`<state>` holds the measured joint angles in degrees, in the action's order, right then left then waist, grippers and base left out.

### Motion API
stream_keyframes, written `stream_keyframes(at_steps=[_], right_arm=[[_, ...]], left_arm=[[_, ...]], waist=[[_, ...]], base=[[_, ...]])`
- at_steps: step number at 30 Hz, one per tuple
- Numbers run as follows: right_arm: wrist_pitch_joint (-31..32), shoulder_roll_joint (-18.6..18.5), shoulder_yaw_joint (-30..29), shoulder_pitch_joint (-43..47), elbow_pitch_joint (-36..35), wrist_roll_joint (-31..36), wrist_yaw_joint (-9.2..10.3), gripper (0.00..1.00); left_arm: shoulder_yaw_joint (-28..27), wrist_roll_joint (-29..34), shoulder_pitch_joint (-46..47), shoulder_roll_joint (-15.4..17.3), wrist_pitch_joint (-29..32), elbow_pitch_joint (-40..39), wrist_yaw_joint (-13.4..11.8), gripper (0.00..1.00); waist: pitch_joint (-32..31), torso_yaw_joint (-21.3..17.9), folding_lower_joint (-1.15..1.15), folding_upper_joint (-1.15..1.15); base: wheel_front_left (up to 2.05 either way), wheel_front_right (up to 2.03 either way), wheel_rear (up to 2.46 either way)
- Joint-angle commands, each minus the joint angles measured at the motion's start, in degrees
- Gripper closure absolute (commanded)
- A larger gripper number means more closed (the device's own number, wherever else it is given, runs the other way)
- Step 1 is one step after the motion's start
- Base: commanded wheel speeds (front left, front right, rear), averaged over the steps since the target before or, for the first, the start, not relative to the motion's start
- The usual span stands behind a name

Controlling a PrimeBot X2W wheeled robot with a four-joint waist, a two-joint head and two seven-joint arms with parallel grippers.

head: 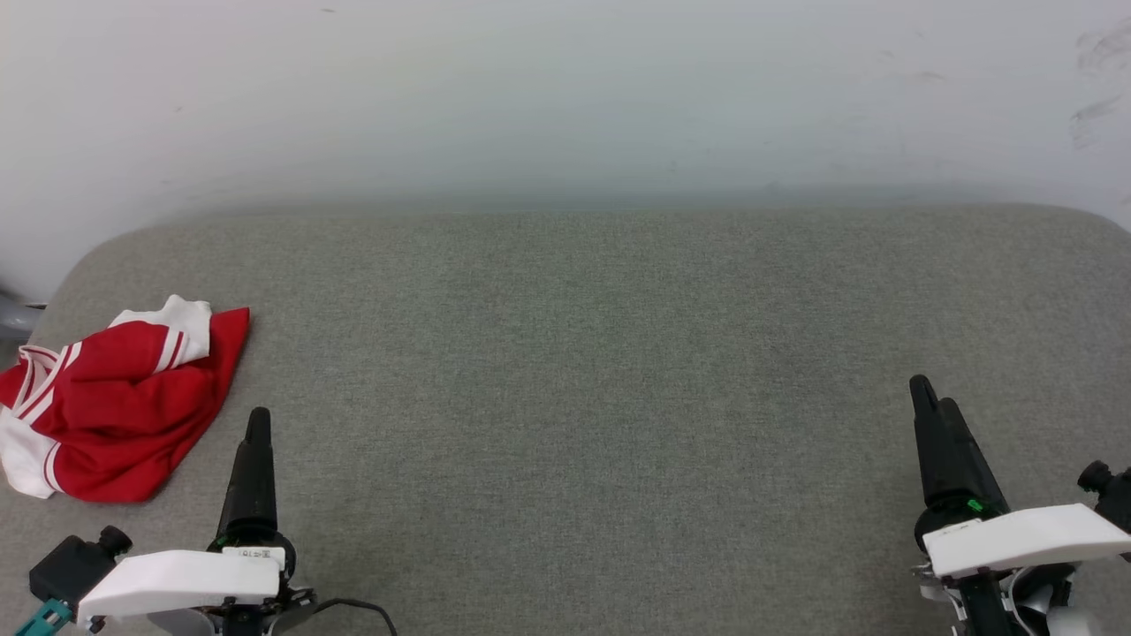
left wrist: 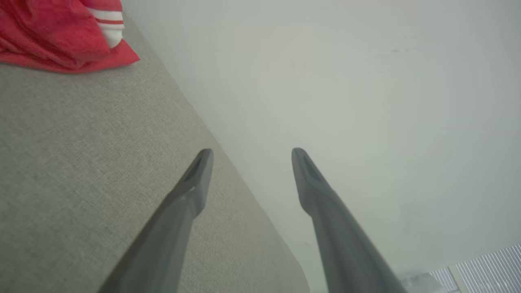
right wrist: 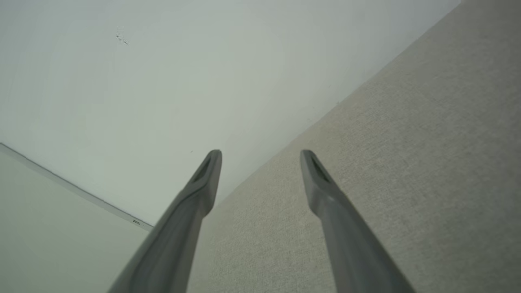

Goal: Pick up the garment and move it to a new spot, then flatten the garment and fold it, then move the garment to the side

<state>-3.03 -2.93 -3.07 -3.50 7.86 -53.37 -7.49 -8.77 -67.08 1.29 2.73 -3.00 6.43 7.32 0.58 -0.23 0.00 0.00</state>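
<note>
Looking down at the grey fabric-covered table [head: 565,397], I see the red jersey shirt [head: 124,406] lying crumpled at its left edge, white striped sleeve uppermost. My left gripper [head: 258,420] hovers near it and my right gripper [head: 934,395] well apart, both with fingers spread and empty.

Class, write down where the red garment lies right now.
In the head view the garment lies crumpled at the left edge of the grey fabric surface, just left of the left jaws.
</note>
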Motion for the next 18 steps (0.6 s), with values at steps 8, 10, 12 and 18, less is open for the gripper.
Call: stream_keyframes(at_steps=[8,10,12,18], right_arm=[[-1.98,0.01,1.79,-1.12,-3.62,14.05,0.0,0.0],[-2.33,0.01,2.25,-1.03,-3.95,16.84,-0.01,0.0],[-2.75,0.01,2.52,-0.93,-4.19,19.43,0.0,0.0],[-3.76,0.02,2.7,-0.77,-4.86,25.98,0.0,0.0]], left_arm=[[2.2,12.48,-1.0,0.13,-2.01,-5.66,0.13,0.0],[2.74,15.02,-1.17,0.14,-2.41,-6.53,0.13,0.0],[3.35,17.98,-1.36,0.14,-2.74,-7.32,0.14,0.0],[5.38,26.31,-1.78,0.15,-3.77,-9.34,-1.32,0.0]], waist=[[0.18,-0.09,0.0,0.0],[0.2,-0.12,0.0,0.0],[0.23,-0.15,0.0,0.0],[0.32,-0.25,0.0,0.0]], base=[[0.0,0.0,0.0],[0.0,0.0,0.0],[0.0,0.0,0.0],[0.0,0.0,0.0]])
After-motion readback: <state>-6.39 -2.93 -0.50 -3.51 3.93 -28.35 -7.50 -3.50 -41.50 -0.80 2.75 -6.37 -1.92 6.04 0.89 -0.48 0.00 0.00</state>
